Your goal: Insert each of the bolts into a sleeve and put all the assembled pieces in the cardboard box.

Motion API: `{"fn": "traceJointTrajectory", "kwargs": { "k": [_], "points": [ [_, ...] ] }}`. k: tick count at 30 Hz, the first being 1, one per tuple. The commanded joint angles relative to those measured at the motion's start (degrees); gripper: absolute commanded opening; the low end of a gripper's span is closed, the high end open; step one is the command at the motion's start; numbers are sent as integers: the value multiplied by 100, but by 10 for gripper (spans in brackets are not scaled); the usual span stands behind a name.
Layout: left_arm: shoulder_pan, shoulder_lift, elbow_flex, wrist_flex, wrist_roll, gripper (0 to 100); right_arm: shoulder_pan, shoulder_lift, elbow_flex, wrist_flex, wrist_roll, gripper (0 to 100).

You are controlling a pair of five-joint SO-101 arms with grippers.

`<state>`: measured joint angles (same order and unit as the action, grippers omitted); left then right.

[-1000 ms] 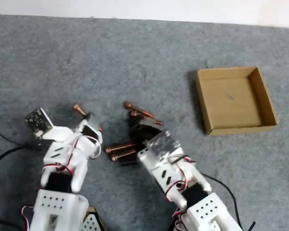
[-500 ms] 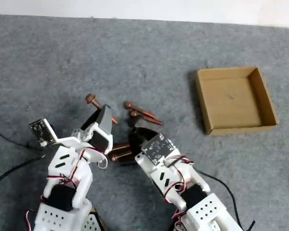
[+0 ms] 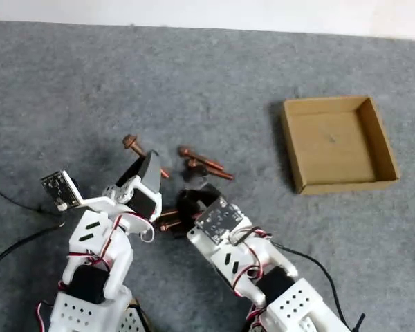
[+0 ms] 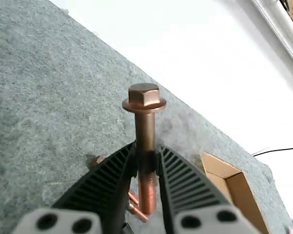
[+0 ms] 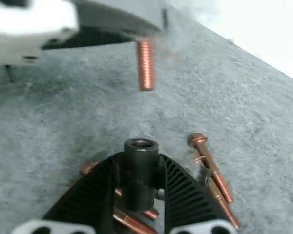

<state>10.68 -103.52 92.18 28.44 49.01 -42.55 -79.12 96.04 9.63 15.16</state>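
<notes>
My left gripper (image 3: 150, 173) is shut on a copper bolt (image 3: 133, 145), whose hex head (image 4: 144, 97) stands up clear of the fingers. My right gripper (image 3: 191, 199) is shut on a black sleeve (image 5: 139, 168) held upright with its open bore facing up. The bolt's threaded end (image 5: 145, 65) hangs above and a little beyond the sleeve, apart from it. Loose copper bolts (image 3: 205, 162) lie on the grey carpet just past both grippers, and two more (image 3: 168, 220) lie between the arms. The open cardboard box (image 3: 346, 185) sits to the right.
The grey carpet (image 3: 214, 83) stretches open behind the bolts and toward the box. A black cable (image 3: 318, 270) trails beside the right arm's base. More loose bolts (image 5: 214, 178) lie near the sleeve.
The left gripper has lifted its bolt and swung it toward the middle. The right gripper with the sleeve has shifted left, closer to the left gripper.
</notes>
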Motion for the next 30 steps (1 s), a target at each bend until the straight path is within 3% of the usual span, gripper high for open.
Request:
{"fn": "traceJointTrajectory", "kwargs": {
  "k": [1, 13, 18, 30],
  "points": [
    [92, -92, 127, -149, -62, 4, -110, -136, 637, -40, 53, 5],
    [330, -92, 189, -149, -70, 4, -110, -136, 629, -558, 70, 5],
    [321, -84, 321, -422, -70, 4, -110, -136, 629, -576, 738, 5],
    [374, -84, 259, -396, -62, 4, -101, -136, 646, -576, 782, 5]
  ]
}}
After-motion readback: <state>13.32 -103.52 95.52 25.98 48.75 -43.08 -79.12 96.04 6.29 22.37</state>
